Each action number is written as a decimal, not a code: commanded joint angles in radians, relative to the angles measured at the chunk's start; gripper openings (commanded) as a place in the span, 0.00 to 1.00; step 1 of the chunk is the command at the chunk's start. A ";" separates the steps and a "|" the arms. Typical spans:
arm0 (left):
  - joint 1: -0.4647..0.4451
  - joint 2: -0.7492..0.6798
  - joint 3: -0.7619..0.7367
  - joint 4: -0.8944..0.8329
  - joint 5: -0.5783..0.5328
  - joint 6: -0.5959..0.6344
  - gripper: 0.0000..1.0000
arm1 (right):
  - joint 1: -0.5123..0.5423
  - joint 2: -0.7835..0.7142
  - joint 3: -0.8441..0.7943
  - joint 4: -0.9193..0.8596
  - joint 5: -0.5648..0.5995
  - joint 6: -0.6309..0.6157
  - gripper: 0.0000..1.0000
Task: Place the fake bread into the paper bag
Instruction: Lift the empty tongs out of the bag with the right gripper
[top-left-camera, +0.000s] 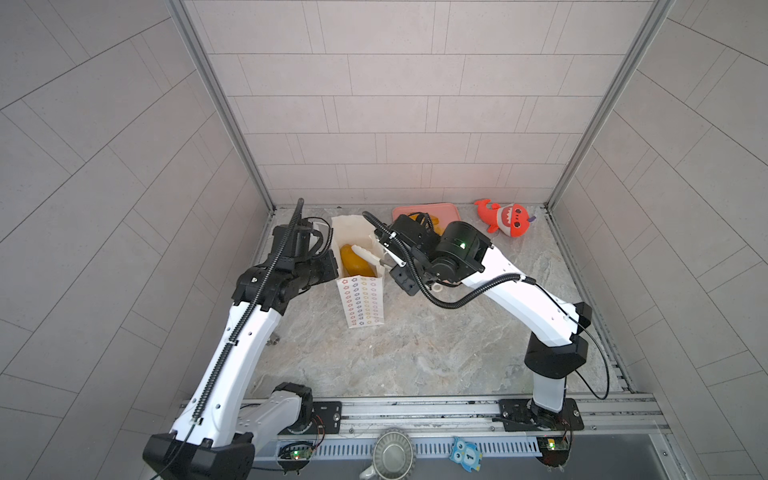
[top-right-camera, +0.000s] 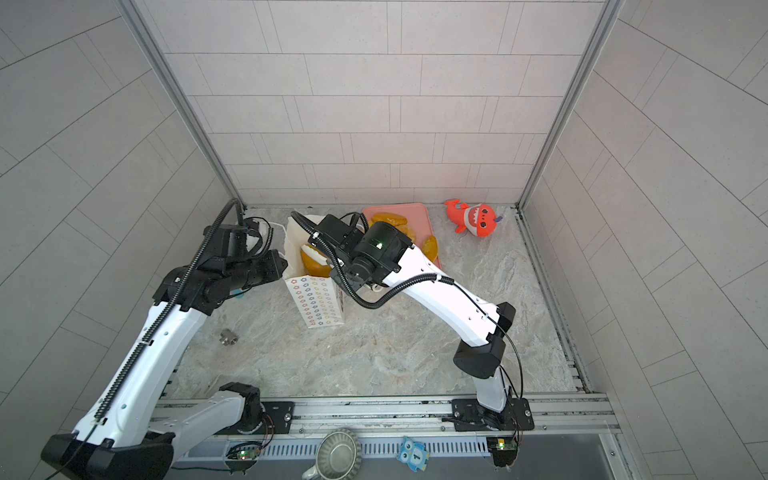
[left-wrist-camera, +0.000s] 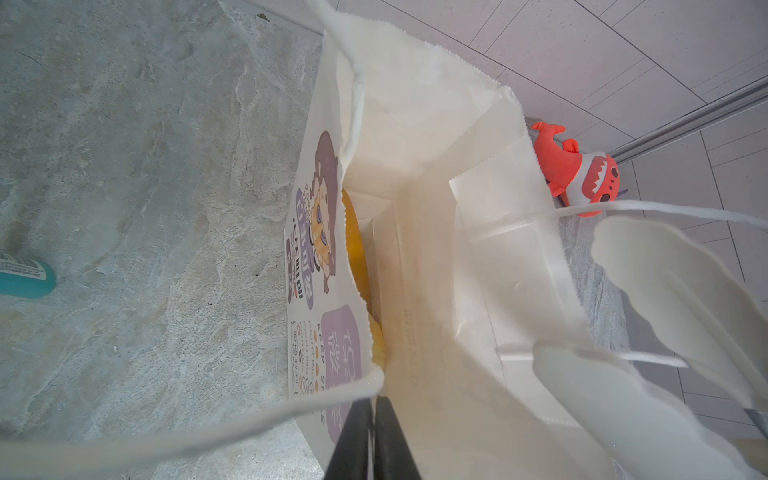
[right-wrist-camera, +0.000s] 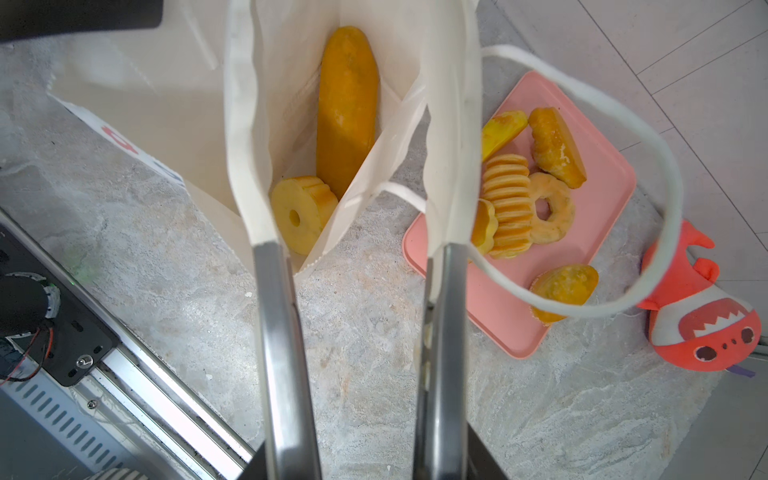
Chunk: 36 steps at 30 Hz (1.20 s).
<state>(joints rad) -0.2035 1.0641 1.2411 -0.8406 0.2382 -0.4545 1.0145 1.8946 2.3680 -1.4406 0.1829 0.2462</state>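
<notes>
The paper bag (top-left-camera: 361, 303) (top-right-camera: 316, 303) stands upright at mid-table with its mouth open. In the left wrist view my left gripper (left-wrist-camera: 374, 405) is shut on the bag's rim (left-wrist-camera: 345, 232), next to a cord handle. A long loaf (right-wrist-camera: 347, 108) and a fluted bundt (right-wrist-camera: 301, 218) of fake bread lie inside the bag. My right gripper (top-left-camera: 374, 257) hovers open over the bag's mouth, its white-padded fingers (right-wrist-camera: 245, 124) apart and holding nothing. Several more bread pieces, among them a ridged roll (right-wrist-camera: 509, 203) and a ring doughnut (right-wrist-camera: 548, 212), sit on the pink tray (right-wrist-camera: 498, 316).
A red plush shark (top-left-camera: 509, 218) (top-right-camera: 478, 218) lies at the back right beside the tray (top-right-camera: 415, 212). A teal object (left-wrist-camera: 25, 278) and a small metal fitting (top-right-camera: 227, 336) lie left of the bag. A fluted cup (top-left-camera: 392, 455) and an owl tag (top-left-camera: 465, 455) rest on the front rail.
</notes>
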 joint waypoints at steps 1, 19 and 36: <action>-0.002 -0.019 -0.008 0.004 -0.016 0.000 0.13 | 0.004 -0.065 0.030 0.009 0.054 0.001 0.47; -0.002 -0.015 0.007 -0.002 -0.016 0.001 0.14 | -0.045 -0.228 -0.019 0.125 0.176 0.002 0.47; -0.003 -0.013 0.014 -0.002 -0.013 0.002 0.32 | -0.350 -0.448 -0.415 0.253 -0.013 0.051 0.48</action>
<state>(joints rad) -0.2035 1.0599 1.2411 -0.8421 0.2344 -0.4553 0.7101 1.4990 2.0174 -1.2510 0.2409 0.2703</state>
